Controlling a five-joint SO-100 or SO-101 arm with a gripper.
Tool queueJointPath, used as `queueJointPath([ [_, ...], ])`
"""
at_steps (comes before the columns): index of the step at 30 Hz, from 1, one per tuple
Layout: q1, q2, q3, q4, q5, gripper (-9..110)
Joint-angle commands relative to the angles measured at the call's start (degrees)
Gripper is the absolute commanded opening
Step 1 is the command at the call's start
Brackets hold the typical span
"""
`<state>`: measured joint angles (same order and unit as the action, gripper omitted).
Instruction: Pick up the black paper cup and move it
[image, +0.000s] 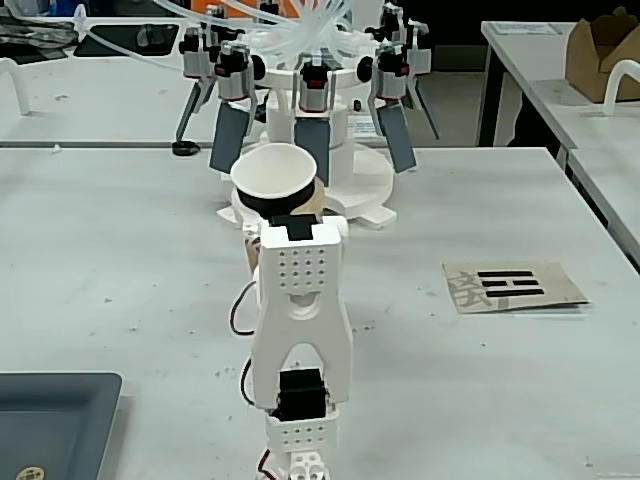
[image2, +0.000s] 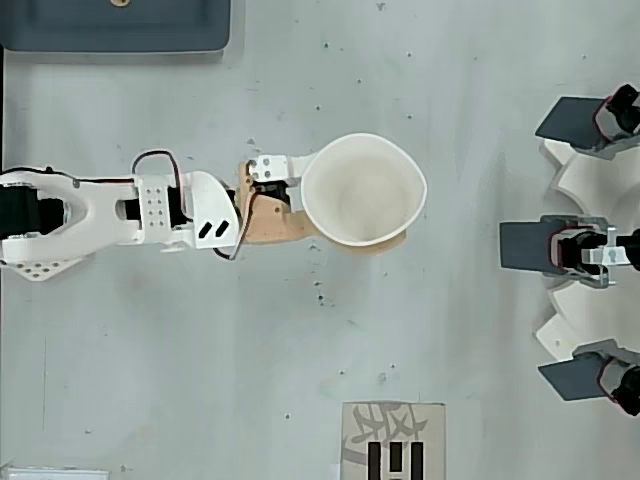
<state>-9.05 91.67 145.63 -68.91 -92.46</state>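
The black paper cup (image: 272, 172) shows its white inside and a band of black wall below the rim. It is held above the table in front of the arm. From overhead the cup (image2: 362, 192) looks large and its rim is squeezed out of round. My gripper (image: 285, 208) is shut on the cup's wall. In the overhead view the gripper (image2: 368, 195) is mostly hidden beneath the cup; a tan finger (image2: 268, 222) shows at its left and lower edge, and a white one at its left.
A white machine (image: 352, 180) with several grey paddles stands just behind the cup, at the right edge from overhead (image2: 590, 245). A paper card (image: 512, 286) with black bars lies to the right. A dark grey tray (image: 50, 410) sits at the near left.
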Motion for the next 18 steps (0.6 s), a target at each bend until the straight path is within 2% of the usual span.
queueJointPath([
  [1, 1.76, 3.25, -0.09, -1.23, -0.62, 6],
  [18, 7.91, -4.92, -7.38, 0.62, -0.09, 5],
])
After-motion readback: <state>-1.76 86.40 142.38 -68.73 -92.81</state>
